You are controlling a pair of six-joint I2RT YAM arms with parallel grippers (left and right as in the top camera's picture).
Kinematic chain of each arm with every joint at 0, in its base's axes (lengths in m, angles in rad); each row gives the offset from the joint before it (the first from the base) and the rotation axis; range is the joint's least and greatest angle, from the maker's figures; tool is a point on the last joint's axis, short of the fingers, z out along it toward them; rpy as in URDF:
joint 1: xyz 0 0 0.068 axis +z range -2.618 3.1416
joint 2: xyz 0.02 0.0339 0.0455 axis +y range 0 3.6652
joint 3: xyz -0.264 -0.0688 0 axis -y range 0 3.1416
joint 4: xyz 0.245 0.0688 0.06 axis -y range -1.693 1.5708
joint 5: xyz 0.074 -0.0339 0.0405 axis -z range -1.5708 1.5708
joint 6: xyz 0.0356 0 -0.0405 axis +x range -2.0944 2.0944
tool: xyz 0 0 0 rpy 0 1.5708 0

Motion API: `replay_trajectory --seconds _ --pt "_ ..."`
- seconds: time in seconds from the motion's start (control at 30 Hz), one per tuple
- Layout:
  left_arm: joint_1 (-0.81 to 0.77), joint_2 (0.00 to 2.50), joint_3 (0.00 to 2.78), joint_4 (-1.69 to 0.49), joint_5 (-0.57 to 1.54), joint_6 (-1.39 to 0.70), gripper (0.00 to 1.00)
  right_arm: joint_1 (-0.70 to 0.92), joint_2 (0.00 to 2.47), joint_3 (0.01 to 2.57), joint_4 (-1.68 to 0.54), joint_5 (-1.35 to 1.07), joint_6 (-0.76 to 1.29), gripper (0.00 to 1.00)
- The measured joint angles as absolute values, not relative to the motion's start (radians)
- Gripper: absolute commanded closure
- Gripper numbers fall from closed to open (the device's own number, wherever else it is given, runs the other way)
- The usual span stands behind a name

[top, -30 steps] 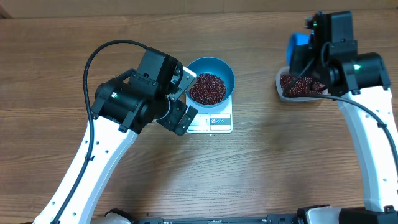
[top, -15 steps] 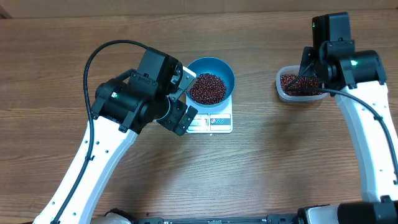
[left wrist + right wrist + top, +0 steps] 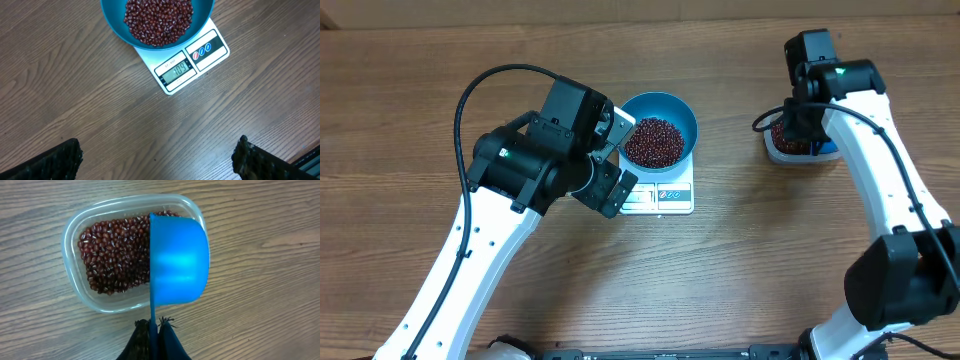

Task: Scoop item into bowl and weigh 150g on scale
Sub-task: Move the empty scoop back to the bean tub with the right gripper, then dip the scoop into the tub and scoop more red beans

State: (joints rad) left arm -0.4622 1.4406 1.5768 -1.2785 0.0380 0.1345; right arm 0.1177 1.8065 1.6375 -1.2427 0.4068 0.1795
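- Two heaps of dark red-brown beans (image 3: 654, 141) are in view. One fills the bottom of the deep blue bowl (image 3: 685, 115), and the other lies in the clear plastic tub (image 3: 70, 235) on the right side of the wooden table (image 3: 770, 260).
- The bowl sits on the white scale (image 3: 665, 197) and covers most of its platform. The display (image 3: 180, 69) and the buttons show along the edge nearest the robot, and the display appears to read 109.
- The left gripper (image 3: 157, 162) hovers just beside the scale and bowl, on their left. Its jaws are spread wide and hold nothing. In the left wrist view only its dark fingertips (image 3: 55, 160) show, at the lower corners.
- The right gripper (image 3: 155, 337) is clenched on the thin handle of the blue scoop (image 3: 178, 265), with its fingers pressed close on either side.
- The scoop is turned on its side over the tub's right end, its rounded back towards the wrist camera, and it hides that end of the tub. Whether it holds any beans cannot be told.
- The tub and the scale stand well apart.
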Motion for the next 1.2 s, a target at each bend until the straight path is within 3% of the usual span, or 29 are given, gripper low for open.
replay_trajectory --seconds 0.77,1.2 --pt "-0.462 1.441 1.577 -1.279 0.038 0.134 0.01 0.118 1.808 1.564 -1.170 0.242 0.104 0.96" --pt "-0.462 1.441 1.577 -1.279 0.038 0.134 0.01 0.118 1.808 1.536 -1.147 0.271 0.100 0.96"
